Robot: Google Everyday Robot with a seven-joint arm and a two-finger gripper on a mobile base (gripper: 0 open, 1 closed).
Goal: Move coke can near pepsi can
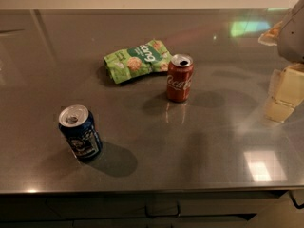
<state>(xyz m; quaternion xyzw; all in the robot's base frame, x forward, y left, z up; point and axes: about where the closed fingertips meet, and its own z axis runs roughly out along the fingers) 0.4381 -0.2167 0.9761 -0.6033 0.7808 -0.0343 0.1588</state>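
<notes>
The coke can [179, 78] stands upright on the grey countertop [190, 141], right of centre, red-orange with white script and an open silver top. The pepsi can [80, 132] stands upright at the front left, dark blue with a pale label patch and a silver top. The two cans are well apart. My gripper [284, 93] is at the right edge of the camera view, pale and blocky, above the counter and well to the right of the coke can, touching neither can.
A green snack bag [137, 60] lies flat just behind and left of the coke can, almost touching it. The counter's front edge [142, 190] runs along the bottom, with dark drawers below. A wall stands behind the counter.
</notes>
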